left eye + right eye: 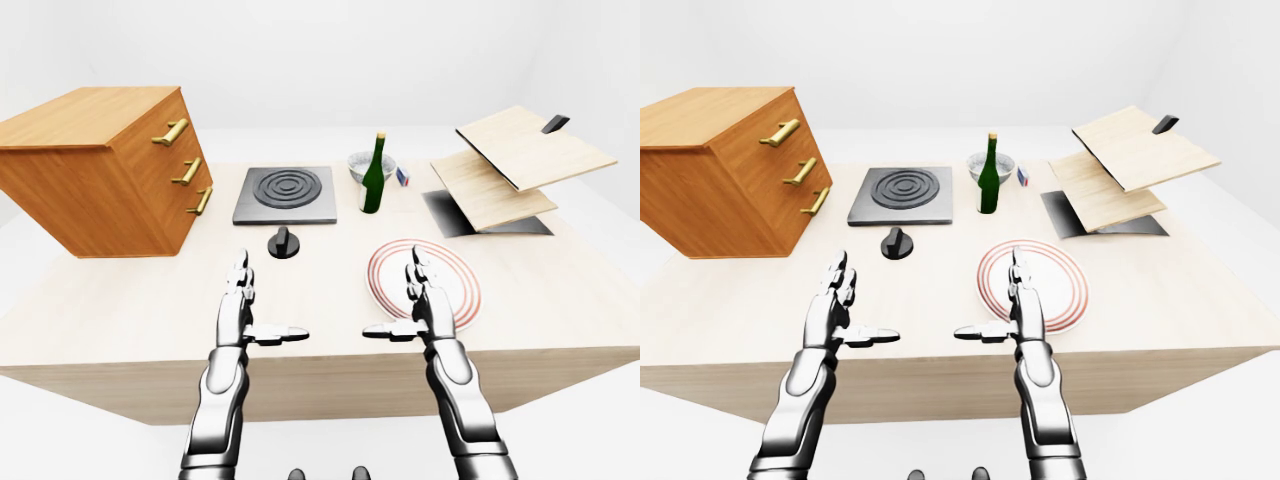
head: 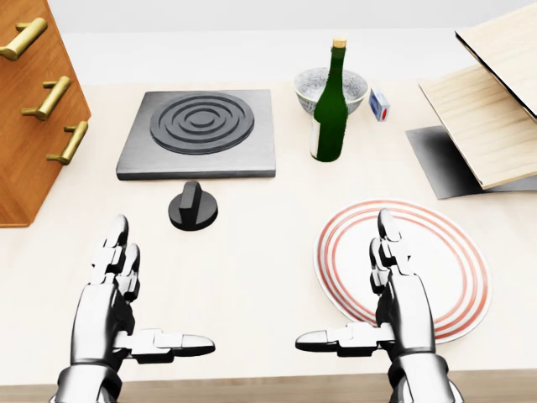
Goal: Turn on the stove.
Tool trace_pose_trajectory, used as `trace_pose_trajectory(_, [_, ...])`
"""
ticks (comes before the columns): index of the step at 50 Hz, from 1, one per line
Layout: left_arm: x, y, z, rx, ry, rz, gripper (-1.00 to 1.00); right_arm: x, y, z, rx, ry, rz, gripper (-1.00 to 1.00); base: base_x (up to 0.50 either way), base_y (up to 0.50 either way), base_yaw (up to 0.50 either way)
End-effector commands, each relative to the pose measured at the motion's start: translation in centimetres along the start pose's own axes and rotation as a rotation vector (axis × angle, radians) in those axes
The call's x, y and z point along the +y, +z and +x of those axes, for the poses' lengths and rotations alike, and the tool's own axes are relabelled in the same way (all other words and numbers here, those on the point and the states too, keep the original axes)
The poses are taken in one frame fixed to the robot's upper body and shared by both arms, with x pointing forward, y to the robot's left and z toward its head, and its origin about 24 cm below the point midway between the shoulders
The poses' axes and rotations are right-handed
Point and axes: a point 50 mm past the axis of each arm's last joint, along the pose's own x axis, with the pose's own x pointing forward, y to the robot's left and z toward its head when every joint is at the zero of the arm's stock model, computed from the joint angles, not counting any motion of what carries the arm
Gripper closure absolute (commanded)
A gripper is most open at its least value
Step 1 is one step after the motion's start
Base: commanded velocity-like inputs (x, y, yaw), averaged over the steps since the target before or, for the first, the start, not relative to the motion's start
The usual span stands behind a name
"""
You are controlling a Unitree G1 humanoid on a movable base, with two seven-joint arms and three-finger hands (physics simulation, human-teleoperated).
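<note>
Reach not begun: both hands, left hand (image 2: 113,290) and right hand (image 2: 394,294), hover open near the tabletop's (image 2: 252,277) bottom edge; next, the left must grasp the knob (image 2: 193,206) below the stove (image 2: 200,133)

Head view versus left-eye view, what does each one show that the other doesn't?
Only the head view shows close detail: the bottle's tan cap and the blue, white and red faces of the small box. Only the left-eye view shows the whole drawer cabinet, the dark handle on the upper wooden board and both forearms. Both show the stove, its knob, the bowl, the striped plate, and the left robot hand and right robot hand, open and holding nothing.
</note>
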Motion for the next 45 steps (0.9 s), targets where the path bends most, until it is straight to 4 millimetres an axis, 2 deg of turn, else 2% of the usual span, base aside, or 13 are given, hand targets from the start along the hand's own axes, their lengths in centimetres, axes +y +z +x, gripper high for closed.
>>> trace_pose_trajectory(1, [0.87, 0.37, -0.20, -0.008, 0.006, -0.002, -1.00, -0.70, 0.04, 0.03, 0.024, -0.010, -0.009, -1.00, 0.00, 0.00, 0.00])
trace_pose_trajectory(15, [0.81, 0.22, -0.16, -0.007, 0.005, 0.001, -1.00, -0.51, -0.02, -0.11, 0.041, 0.012, -0.003, -1.00, 0.01, 0.00, 0.00])
trace_pose_trajectory(42, [0.98, 0.25, -0.03, -0.005, 0.008, 0.000, -1.00, -0.54, 0.06, -0.13, 0.037, 0.018, 0.009, -1.00, 0.40, 0.00, 0.00])
trace_pose_trajectory(45, [1.04, 0.29, -0.03, -0.006, 0.010, 0.000, -1.00, -0.50, 0.14, -0.25, 0.027, 0.017, 0.006, -1.00, 0.00, 0.00, 0.00])
